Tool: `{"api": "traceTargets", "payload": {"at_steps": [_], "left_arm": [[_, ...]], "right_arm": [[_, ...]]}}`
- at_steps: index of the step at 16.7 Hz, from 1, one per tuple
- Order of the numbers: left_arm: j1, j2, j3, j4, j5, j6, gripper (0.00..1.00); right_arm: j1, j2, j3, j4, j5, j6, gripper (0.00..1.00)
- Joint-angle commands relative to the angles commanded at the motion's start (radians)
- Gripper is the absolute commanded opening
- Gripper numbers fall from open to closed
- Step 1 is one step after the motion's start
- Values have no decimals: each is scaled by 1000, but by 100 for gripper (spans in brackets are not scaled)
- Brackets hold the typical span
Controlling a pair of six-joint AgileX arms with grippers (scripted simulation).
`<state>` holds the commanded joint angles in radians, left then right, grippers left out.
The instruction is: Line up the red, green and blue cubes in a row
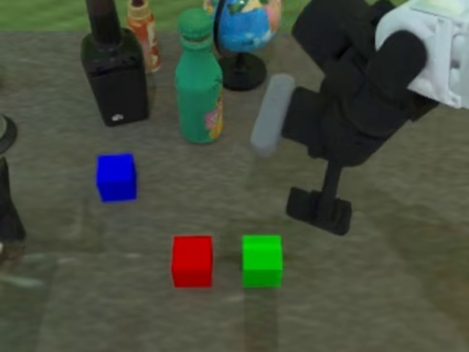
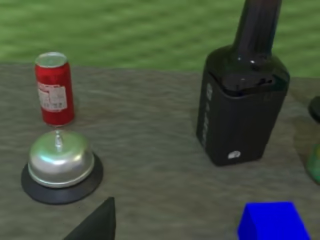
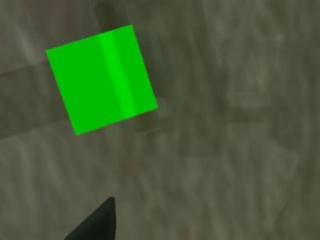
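The red cube [image 1: 192, 260] and the green cube [image 1: 261, 260] sit side by side near the table's front, a small gap between them. The blue cube [image 1: 116, 177] lies apart, farther back and to the left; its top also shows in the left wrist view [image 2: 272, 222]. My right gripper [image 1: 319, 210] hovers open and empty, to the right of and behind the green cube [image 3: 101, 79]. One dark fingertip [image 3: 102, 220] shows in its wrist view. My left gripper [image 1: 9, 216] is parked at the table's left edge, open, with one fingertip [image 2: 102, 220] in view.
Along the back stand a black bottle [image 1: 113, 70], a teal-green bottle [image 1: 198, 81], an orange bottle [image 1: 143, 33] and a globe [image 1: 242, 33]. A silver bell [image 2: 60, 162] and red can [image 2: 54, 87] stand far left.
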<state>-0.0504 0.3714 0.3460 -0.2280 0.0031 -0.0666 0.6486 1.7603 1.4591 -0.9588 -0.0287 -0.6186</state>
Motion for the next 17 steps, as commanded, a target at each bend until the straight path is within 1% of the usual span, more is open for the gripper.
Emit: {"api": "traceTargets", "payload": {"at_steps": [4, 8, 13, 17], "left_arm": [[-42, 413, 323, -215, -2, -59, 100], [-90, 866, 661, -451, -2, -121, 100], [-145, 1336, 1038, -716, 0, -192, 100], [-178, 1618, 1278, -869, 0, -235, 100]], "right_arm": [[-142, -355, -290, 201, -12, 121, 100], [-295, -768, -631, 422, -14, 258, 100], [-467, -1264, -1036, 679, -1, 426, 100], [-570, -1572, -1290, 843, 14, 538, 100]]}}
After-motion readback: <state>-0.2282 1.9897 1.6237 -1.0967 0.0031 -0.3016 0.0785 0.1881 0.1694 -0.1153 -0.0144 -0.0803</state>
